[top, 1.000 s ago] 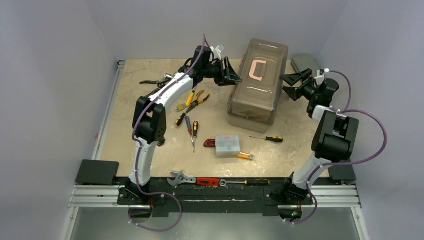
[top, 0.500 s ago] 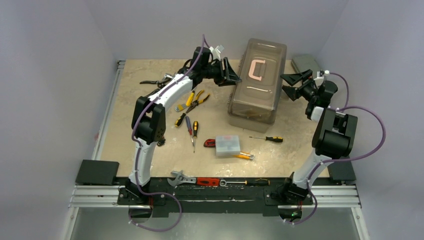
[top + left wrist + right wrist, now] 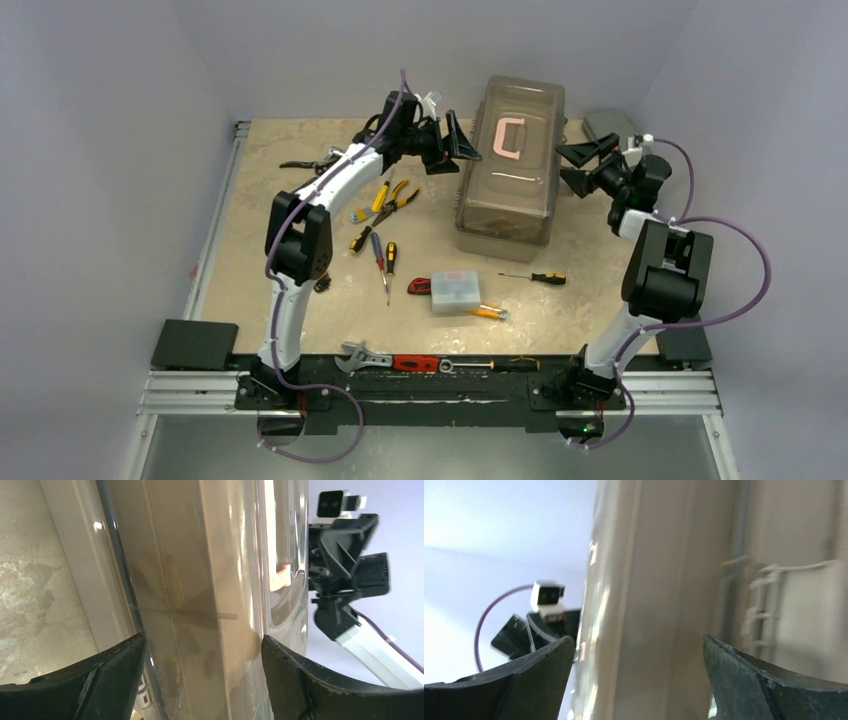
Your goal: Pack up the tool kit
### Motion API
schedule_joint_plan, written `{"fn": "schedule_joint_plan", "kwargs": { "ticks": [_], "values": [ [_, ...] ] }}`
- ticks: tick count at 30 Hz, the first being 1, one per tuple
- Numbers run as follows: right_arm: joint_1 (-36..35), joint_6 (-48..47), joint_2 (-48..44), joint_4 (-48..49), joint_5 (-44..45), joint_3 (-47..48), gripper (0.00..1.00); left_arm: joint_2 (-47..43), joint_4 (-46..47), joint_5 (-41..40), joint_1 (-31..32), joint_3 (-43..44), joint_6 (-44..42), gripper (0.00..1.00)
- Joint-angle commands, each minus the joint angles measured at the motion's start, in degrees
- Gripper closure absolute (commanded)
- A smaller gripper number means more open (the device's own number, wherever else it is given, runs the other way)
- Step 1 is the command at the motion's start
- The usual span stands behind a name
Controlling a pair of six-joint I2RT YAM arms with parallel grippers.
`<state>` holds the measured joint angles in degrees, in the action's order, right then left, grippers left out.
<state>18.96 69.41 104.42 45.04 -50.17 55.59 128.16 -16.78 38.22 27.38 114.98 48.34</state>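
Note:
The tool kit's beige toolbox [image 3: 508,190] stands closed at the back of the table, with a smoky lid and a pinkish handle [image 3: 508,138]. My left gripper [image 3: 462,140] is open and faces the box's left side, which fills the left wrist view [image 3: 220,555] between the spread jaws [image 3: 202,637]. My right gripper [image 3: 577,165] is open at the box's right side; the box [image 3: 674,580] fills the gap between its jaws [image 3: 638,639]. Neither holds anything. Loose pliers [image 3: 395,198], screwdrivers [image 3: 380,255] [image 3: 535,277] and a red utility knife [image 3: 420,286] lie on the table.
A small clear case [image 3: 455,290] and a yellow knife [image 3: 490,312] lie in front of the toolbox. A flat grey case [image 3: 610,125] sits at the back right. A wrench [image 3: 365,355] and other tools lie along the black front rail.
My left gripper has opened wider. The toolbox's far end has swung a little to the left, and my right gripper has followed it leftward.

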Motion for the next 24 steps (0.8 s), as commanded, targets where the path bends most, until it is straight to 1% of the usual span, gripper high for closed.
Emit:
{"fn": "schedule_joint_plan", "kwargs": {
  "ticks": [1,4,5,7,14,16,20,24],
  "values": [
    [-7.6,-16.4,-9.2,-26.3,-0.6,8.2,0.01,4.2,-5.8,-2.2,1.1,4.9,-3.0,0.19],
    [-11.2,-27.7,-11.1,-42.7,7.6,14.4,0.01,5.5,-6.4,-2.2,1.1,5.1,-3.2,0.19],
    [-12.4,-30.8,-11.1,-46.3,9.5,16.3,0.01,5.9,-6.2,-2.1,1.2,4.8,-3.1,0.19],
    [-14.6,-33.5,-11.2,-51.7,12.3,19.6,0.01,6.6,-5.6,-1.6,1.2,4.2,-2.7,0.19],
    [-19.3,-36.3,-10.9,-59.8,16.2,27.0,0.01,6.0,-3.8,-0.3,1.2,3.2,-1.6,0.18],
    [-20.6,-38.3,-11.3,-63.2,19.7,28.9,0.01,4.5,-4.6,-1.3,0.9,3.4,-2.2,0.18],
    [-21.2,-43.2,-11.3,-71.1,27.2,34.1,0.02,0.5,-8.2,-6.1,0.6,4.3,-5.2,0.19],
    [-23.5,-46.4,-8.9,-77.4,30.7,40.6,0.07,-2.2,-8.1,-7.7,0.5,2.7,-5.6,0.21]
  ]
}}
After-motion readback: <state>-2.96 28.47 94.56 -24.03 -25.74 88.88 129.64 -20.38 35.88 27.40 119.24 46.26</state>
